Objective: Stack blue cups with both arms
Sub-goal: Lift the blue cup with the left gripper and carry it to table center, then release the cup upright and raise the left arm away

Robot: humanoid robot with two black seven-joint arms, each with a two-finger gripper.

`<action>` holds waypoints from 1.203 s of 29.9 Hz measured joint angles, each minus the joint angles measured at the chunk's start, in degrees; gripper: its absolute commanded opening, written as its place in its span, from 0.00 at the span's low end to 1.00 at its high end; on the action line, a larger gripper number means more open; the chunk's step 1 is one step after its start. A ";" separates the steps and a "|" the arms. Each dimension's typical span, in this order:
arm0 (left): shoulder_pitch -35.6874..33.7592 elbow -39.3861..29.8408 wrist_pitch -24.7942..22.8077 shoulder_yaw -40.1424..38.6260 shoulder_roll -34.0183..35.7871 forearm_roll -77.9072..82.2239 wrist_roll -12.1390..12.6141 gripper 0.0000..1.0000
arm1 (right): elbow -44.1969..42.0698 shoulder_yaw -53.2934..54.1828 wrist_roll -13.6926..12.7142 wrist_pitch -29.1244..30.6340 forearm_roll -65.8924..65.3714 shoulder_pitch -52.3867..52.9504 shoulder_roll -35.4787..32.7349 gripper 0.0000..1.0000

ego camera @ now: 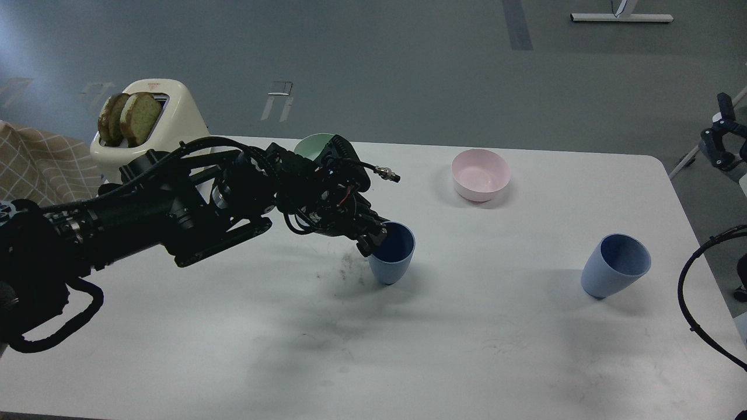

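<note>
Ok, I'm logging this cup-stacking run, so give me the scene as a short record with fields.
left gripper: at the rim of the near blue cup; grip cannot be told
right gripper: not in view
other blue cup: right side, apart, unstacked
pink bowl: far centre
green bowl: partly hidden behind left arm
toaster: far left, with toast
surface: white table

One head-mounted view looks forward and down across the white table [467, 350], fairly near.

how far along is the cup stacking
Early. Done: nothing stacked; the two blue cups stand apart on the table. In hand: the left claw is at the rim of the near cup; whether it grips is unclear. Left: the far cup is untouched, the right claw is out of view, and nesting remains.
</note>
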 measured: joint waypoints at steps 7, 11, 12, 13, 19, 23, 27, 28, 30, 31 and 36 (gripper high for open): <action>-0.48 0.09 0.00 -0.51 0.72 -3.78 0.54 0.86 | 0.00 0.03 0.00 0.00 0.00 -0.40 -0.04 1.00; -1.02 0.15 0.01 -1.52 1.96 -6.38 0.55 0.94 | 0.16 0.10 0.00 0.00 0.03 -0.58 -0.13 1.00; -1.23 0.16 0.01 -2.41 2.53 -7.25 0.56 0.94 | 0.19 0.15 0.00 0.00 0.03 -0.67 -0.15 1.00; -1.36 0.18 0.01 -3.69 3.04 -8.26 0.56 0.94 | 0.22 0.25 0.00 0.00 0.03 -0.77 -0.26 1.00; -1.14 0.35 0.04 -16.70 7.27 -18.10 0.61 0.97 | 0.38 0.71 0.00 0.00 0.02 -1.54 -3.86 1.00; -0.17 1.31 2.82 -25.73 12.06 -34.54 0.33 0.98 | 1.33 0.25 -0.06 0.00 -0.22 -3.21 -7.39 1.00; 2.52 3.17 8.40 -30.45 17.16 -57.69 0.20 0.98 | 6.41 -0.18 -0.17 0.00 -0.91 -7.97 -11.38 1.00; 3.31 3.27 9.47 -31.19 18.19 -62.79 0.14 0.98 | 7.33 -0.28 -0.17 0.00 -1.26 -9.04 -12.45 1.00; 5.73 3.49 11.43 -32.60 20.51 -73.72 0.09 0.98 | 9.31 -0.34 -0.18 0.00 -3.31 -10.63 -15.41 1.00; 7.20 3.58 12.15 -33.36 21.58 -79.12 0.05 0.98 | 10.11 -0.34 -0.17 0.00 -5.35 -11.19 -16.94 1.00; 15.25 5.73 12.99 -40.09 23.77 -98.45 -0.10 0.98 | 14.57 -0.38 -0.10 0.01 -19.37 -11.97 -20.02 1.00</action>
